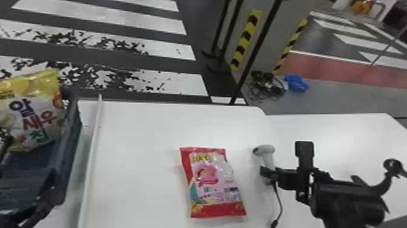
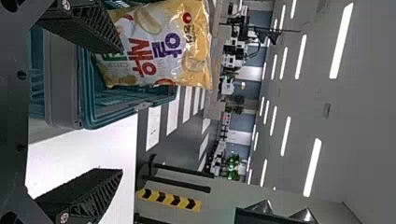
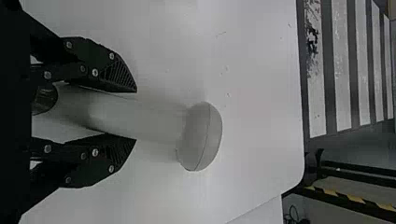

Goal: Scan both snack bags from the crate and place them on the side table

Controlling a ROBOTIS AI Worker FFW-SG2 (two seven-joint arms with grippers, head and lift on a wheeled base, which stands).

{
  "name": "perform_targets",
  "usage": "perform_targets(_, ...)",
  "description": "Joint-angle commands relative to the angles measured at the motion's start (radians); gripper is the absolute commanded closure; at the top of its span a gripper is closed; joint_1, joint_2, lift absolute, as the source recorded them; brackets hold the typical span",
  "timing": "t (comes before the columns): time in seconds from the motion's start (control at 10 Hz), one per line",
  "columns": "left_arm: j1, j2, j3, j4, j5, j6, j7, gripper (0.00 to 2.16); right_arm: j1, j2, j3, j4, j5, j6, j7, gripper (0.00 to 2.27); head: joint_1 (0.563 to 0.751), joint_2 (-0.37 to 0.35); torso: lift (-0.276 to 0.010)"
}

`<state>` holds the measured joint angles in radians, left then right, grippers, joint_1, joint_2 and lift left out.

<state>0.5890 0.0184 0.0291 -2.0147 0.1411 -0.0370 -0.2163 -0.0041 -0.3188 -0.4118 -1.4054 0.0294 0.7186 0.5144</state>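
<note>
Left hand point(image 1: 28, 170) gapes, seemingly near crate rim point(image 1: 72, 121).

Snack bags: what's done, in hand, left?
Looks done: red-pink plastic snack bag is out, flat on the white table; can't tell if scanned.
In hand: light grey plastic handheld scanner, in the right end effector.
Left: yellow-white plastic snack bag, upright in the teal plastic crate, near the open left end effector.

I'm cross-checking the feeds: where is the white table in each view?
Head view: white table mid-picture, under the red snack bag.
Left wrist view: bright patch beside the crate.
Right wrist view: pale surface around the scanner.
Shared landmark: black-and-yellow tape beyond it.
</note>
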Motion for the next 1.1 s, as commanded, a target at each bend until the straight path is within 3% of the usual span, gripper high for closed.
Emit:
perform_targets(0.0,0.002,0.0,0.0,0.001,0.0,0.0,0.0,0.08,0.003,0.0,-0.008,-0.009,-0.002,0.002,-0.001,2.26,0.695,-0.35,-0.095)
perform_targets(0.3,0.002,0.0,0.0,-0.001,0.0,0.0,0.0,0.08,0.05,0.015,-0.041,-0.127,-0.017,0.057,-0.002,2.26,0.695,-0.35,-0.095)
perform_targets(1.0,-0.003,0.005,-0.009,0.001,0.003,0.003,-0.002,0.08,0.352,0.173,-0.097,-0.754,-0.071,0.505,-0.028,2.26,0.695,-0.346,-0.095)
